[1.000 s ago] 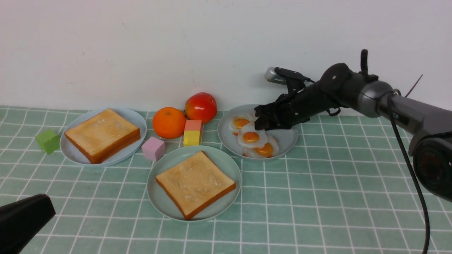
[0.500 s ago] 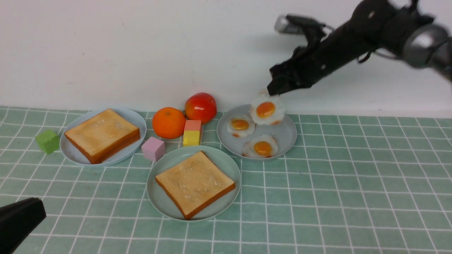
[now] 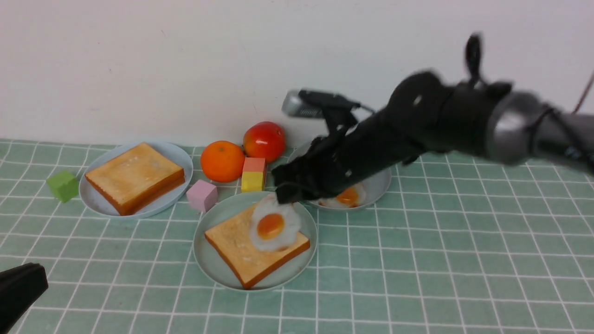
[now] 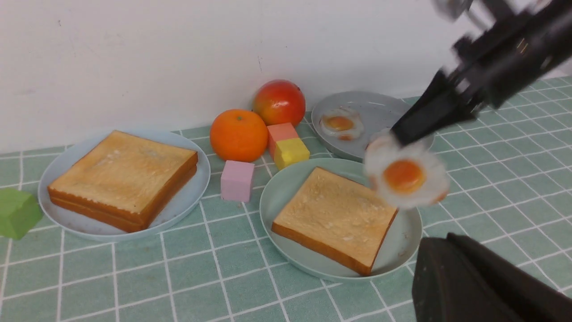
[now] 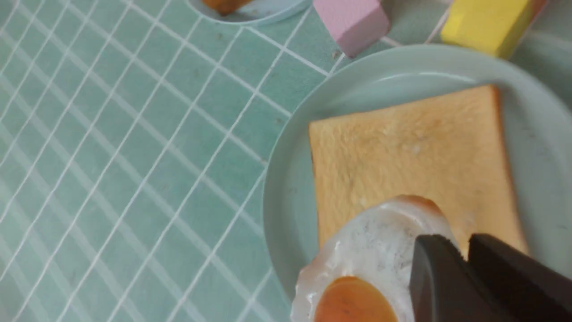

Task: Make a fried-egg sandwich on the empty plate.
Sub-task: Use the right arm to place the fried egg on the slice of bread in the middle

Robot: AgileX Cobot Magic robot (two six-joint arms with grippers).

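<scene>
The empty plate of the task, mint-green (image 3: 209,262), now carries one golden toast slice (image 3: 234,248). My right gripper (image 3: 285,198) is shut on the rim of a fried egg (image 3: 271,226), which hangs tilted just over the toast's far right corner. The right wrist view shows the fingers (image 5: 440,268) pinching the egg white (image 5: 371,255) above the toast (image 5: 411,152). My left gripper (image 3: 18,287) rests shut and holding nothing at the near left, away from the plate (image 4: 402,243). No stacked fried-egg sandwich is in view.
A pale blue plate (image 3: 93,197) at the left holds two stacked toast slices (image 3: 134,176). A grey-blue plate (image 3: 378,183) behind my right arm holds two more eggs. An orange (image 3: 222,161), a red fruit (image 3: 263,140), and pink (image 3: 202,195), yellow (image 3: 253,181) and green (image 3: 62,185) blocks stand by the wall.
My right gripper took an egg off the grey-blue plate, lifted it high, then swung left and down over the toast on the mint-green plate. The left gripper slid slightly toward the near left corner.
</scene>
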